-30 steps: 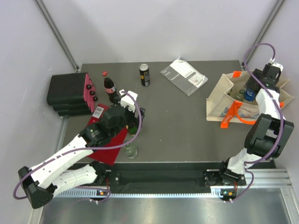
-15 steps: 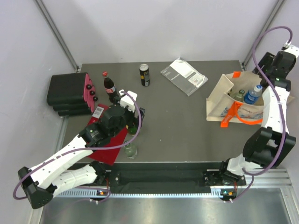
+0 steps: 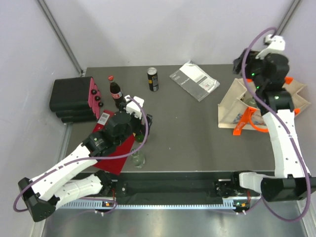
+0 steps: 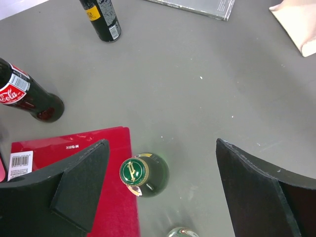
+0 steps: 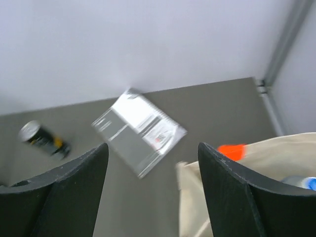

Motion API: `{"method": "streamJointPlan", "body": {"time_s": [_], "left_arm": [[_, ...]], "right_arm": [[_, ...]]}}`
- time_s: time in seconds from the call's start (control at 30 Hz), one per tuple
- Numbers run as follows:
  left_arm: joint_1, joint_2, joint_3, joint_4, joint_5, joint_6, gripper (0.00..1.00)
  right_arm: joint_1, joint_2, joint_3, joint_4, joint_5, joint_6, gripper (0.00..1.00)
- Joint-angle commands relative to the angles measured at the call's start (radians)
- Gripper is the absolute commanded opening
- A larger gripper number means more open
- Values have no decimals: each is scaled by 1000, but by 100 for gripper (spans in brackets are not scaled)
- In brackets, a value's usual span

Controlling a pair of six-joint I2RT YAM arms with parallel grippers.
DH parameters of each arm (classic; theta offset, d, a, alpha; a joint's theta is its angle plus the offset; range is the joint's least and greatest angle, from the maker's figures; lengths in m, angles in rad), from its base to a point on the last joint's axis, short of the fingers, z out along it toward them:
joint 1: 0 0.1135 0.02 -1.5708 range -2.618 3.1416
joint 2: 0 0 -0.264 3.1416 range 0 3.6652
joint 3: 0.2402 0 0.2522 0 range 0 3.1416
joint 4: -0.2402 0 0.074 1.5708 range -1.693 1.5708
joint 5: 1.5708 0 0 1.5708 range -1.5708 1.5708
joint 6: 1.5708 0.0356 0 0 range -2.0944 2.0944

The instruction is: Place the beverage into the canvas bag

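Note:
The beige canvas bag [image 3: 234, 106] with orange trim stands open at the right; it also shows in the right wrist view [image 5: 276, 154]. A blue-capped bottle [image 5: 306, 182] shows inside it. My right gripper [image 3: 240, 64] is open and empty, raised over the bag's far left corner; in its own view [image 5: 153, 153] nothing is between the fingers. A green bottle [image 3: 141, 134] with a gold-green cap [image 4: 133, 171] stands upright beside a red book. My left gripper [image 4: 162, 158] is open above it, fingers either side and apart from it; the top view shows it too [image 3: 140, 123].
A cola bottle [image 3: 116, 93] and a black can [image 3: 153, 79] stand at the back left. A flat grey packet [image 3: 194, 80] lies at the back centre. Black cases [image 3: 71, 98] sit at far left. The red book [image 3: 116, 153] and a clear bottle [image 3: 138, 158] are near the front edge.
My right gripper has lifted away from the bag, leaving the blue-labelled bottle inside, and swung left over the bag's far corner. The left arm has hardly moved.

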Motion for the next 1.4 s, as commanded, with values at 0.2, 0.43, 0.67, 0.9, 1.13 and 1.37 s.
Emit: {"method": "streamJointPlan", "body": {"time_s": [0.2, 0.43, 0.67, 0.9, 1.13, 1.37], "left_arm": [[-1, -132, 36, 111, 96, -138, 93], [-1, -132, 259, -8, 145, -143, 96], [-1, -133, 490, -111, 35, -103, 97], [-1, -158, 508, -140, -28, -100, 96], [-1, -187, 482, -140, -38, -110, 96], [-1, -206, 485, -139, -45, -98, 96]], "right_arm": [[427, 23, -242, 185, 17, 20, 73], [637, 37, -384, 328, -93, -138, 73], [843, 40, -481, 507, -179, -138, 73], [1018, 157, -408, 546, -145, -152, 74], [1121, 280, -294, 513, -136, -161, 73], [1220, 329, -311, 538, -187, -160, 74]]}}
